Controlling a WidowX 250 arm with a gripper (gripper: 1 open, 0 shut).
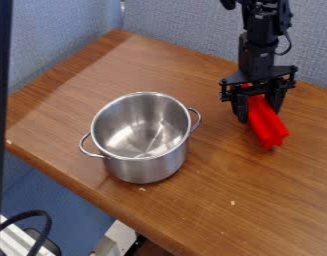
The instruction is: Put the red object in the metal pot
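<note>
The red object (269, 126) is a bright red elongated block at the right of the wooden table, its upper end between the black fingers of my gripper (258, 106). The gripper points straight down and is shut on that end; the block's lower end slants toward the front right, just above or on the wood, I cannot tell which. The metal pot (143, 135) stands upright and empty to the left of the gripper, a clear gap apart, with small loop handles on its sides.
The wooden table (86, 85) has its front edge running diagonally below the pot. A blue wall stands behind the table. A black cable (26, 232) lies on the floor at the bottom left.
</note>
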